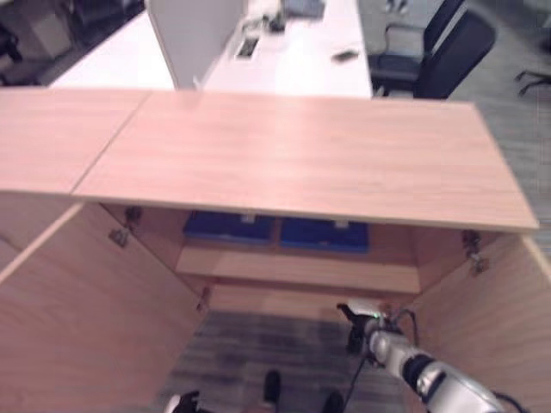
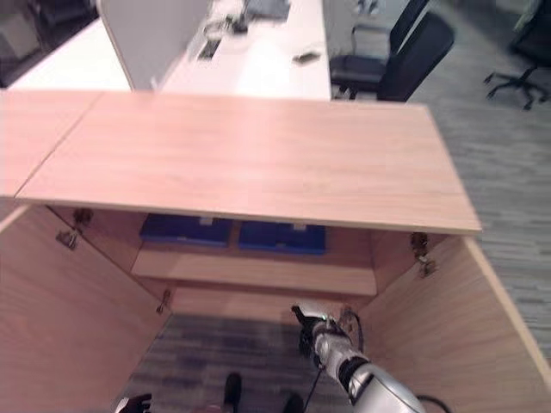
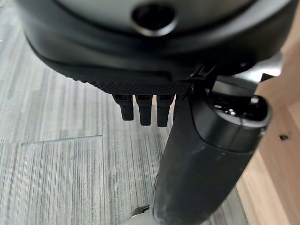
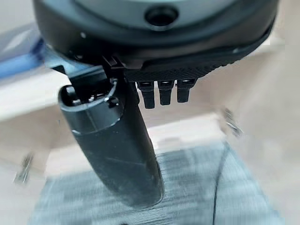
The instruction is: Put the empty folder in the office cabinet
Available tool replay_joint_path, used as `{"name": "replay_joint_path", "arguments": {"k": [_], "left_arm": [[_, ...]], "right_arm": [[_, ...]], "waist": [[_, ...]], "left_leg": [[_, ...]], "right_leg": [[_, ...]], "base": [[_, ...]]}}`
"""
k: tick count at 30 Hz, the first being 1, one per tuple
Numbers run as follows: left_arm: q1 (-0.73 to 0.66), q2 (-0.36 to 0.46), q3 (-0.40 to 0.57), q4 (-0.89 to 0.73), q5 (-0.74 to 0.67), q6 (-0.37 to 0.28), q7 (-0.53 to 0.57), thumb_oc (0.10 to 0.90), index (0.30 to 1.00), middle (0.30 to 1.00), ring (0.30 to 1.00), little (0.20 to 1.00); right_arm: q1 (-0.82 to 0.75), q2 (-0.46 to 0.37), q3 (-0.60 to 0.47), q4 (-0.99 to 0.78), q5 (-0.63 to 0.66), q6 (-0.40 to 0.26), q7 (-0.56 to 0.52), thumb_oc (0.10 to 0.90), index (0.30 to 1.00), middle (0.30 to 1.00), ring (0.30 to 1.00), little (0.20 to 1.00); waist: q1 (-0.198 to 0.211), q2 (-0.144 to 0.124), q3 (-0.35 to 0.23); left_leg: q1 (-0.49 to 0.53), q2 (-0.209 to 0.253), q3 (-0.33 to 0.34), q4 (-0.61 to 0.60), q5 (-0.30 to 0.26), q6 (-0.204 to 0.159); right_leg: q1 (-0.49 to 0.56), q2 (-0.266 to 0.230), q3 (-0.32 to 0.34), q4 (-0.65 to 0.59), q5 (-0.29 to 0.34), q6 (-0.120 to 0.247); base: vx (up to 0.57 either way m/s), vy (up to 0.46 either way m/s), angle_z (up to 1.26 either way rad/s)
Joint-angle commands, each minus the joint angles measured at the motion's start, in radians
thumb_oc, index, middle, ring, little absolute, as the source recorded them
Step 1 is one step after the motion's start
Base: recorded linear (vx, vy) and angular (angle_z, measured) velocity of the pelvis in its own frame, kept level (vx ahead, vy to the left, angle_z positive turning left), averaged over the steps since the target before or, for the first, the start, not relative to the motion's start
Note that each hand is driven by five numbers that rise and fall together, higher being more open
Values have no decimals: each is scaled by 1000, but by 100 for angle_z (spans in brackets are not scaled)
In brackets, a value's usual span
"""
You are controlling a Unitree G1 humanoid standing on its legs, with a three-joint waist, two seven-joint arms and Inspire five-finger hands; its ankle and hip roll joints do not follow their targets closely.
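Observation:
The wooden office cabinet (image 1: 293, 155) stands before me with both doors swung open. Two blue folders (image 1: 228, 226) (image 1: 325, 234) lie side by side on its upper shelf (image 1: 297, 268), partly hidden under the top board. My right hand (image 1: 360, 312) hangs low before the cabinet's bottom, near the right door, and it is open and holds nothing. In the right wrist view its fingers (image 4: 161, 91) and thumb (image 4: 112, 145) are straight over the floor. My left hand (image 1: 183, 402) sits at the lower edge by the left door, also open and empty, with its thumb (image 3: 201, 159) straight.
The left door (image 1: 77, 310) and right door (image 1: 491, 318) flank a narrow strip of grey carpet (image 1: 258, 344). A second cabinet top (image 1: 52, 129) adjoins on the left. Behind stand white desks (image 1: 293, 52) and black office chairs (image 1: 439, 47).

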Motion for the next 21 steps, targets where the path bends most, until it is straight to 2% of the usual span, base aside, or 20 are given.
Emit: {"name": "replay_joint_path", "arguments": {"k": [1, 3, 4, 5, 6, 9, 10, 11, 12, 16, 21], "left_arm": [[-82, -29, -54, 41, 77, -4, -16, 800, 900, 900, 900, 900], [-86, -38, -63, 31, 78, -6, -19, 800, 900, 900, 900, 900], [-107, -58, -93, 5, 88, -10, -26, 800, 900, 900, 900, 900], [-107, -58, -94, 5, 88, -10, -26, 800, 900, 900, 900, 900], [-126, -71, -119, -18, 95, -13, -25, 800, 900, 900, 900, 900], [-142, -78, -126, -32, 78, -15, -16, 800, 900, 900, 900, 900], [-149, -83, -134, -40, 61, -21, -9, 800, 900, 900, 900, 900], [-158, -101, -161, -46, 48, -27, -5, 800, 900, 900, 900, 900], [-157, -109, -171, -47, 49, -29, -6, 800, 900, 900, 900, 900], [-139, -113, -189, -36, 71, -33, -18, 800, 900, 900, 900, 900], [-109, -103, -154, 32, 98, -27, -27, 800, 900, 900, 900, 900]], "right_arm": [[-62, -27, -63, -98, 213, -63, -16, 800, 900, 900, 900, 900], [-20, -38, -86, -132, 231, -68, -19, 800, 900, 900, 900, 900], [65, -53, -138, -176, 290, -73, -11, 800, 900, 900, 900, 900], [65, -53, -139, -177, 290, -73, -11, 800, 900, 900, 900, 900], [133, -57, -182, -192, 314, -75, -23, 800, 900, 900, 900, 900], [163, -51, -199, -165, 337, -70, -20, 800, 900, 900, 900, 900], [170, -49, -198, -148, 334, -69, -25, 800, 900, 900, 900, 900], [202, -44, -218, -115, 343, -64, -26, 800, 900, 900, 900, 900], [217, -37, -239, -82, 351, -62, -30, 800, 900, 900, 900, 900], [250, -31, -296, 7, 361, -54, -34, 800, 900, 900, 900, 900], [264, -10, -409, 157, 433, -55, -40, 800, 900, 900, 900, 900]], "waist": [[-35, -43, 5], [-46, -42, -7], [-76, -40, -21], [-75, -40, -23], [-100, -42, -24], [-108, -47, -15], [-104, -54, -8], [-102, -52, -4], [-111, -48, -14], [-135, -34, -31], [-160, -9, -16]], "left_leg": [[50, -27, 90, -9, -82, -13], [51, -28, 94, -9, -86, -11], [69, -29, 102, -9, -102, -9], [65, -30, 102, -9, -100, -9], [75, -31, 106, -9, -112, -4], [85, -35, 90, 12, -119, 3], [76, -41, 48, 45, -132, 1], [94, -56, -45, 35, -155, 3], [103, -60, -58, 17, -153, 8], [133, -70, -47, -9, -158, 19], [138, -108, 3, -9, -183, 46]], "right_leg": [[40, -35, 65, -101, 45, 102], [38, -35, 69, -101, 47, 104], [47, -33, 83, -99, 45, 107], [44, -33, 83, -100, 46, 106], [47, -29, 101, -92, 41, 107], [42, -28, 131, -80, 43, 106], [34, -30, 154, -71, 49, 108], [30, -28, 194, -57, 49, 110], [27, -28, 204, -54, 48, 110], [28, -38, 221, -45, 40, 119], [-19, -71, 284, -25, 81, 152]], "base": [[98, 86, -35], [53, 50, -39], [46, 41, -39], [57, 77, -24], [11, 60, -12], [-24, 53, -19], [-38, 93, -36], [-15, 131, -68], [36, 146, -83], [21, 131, -25], [-73, 204, -36]]}}
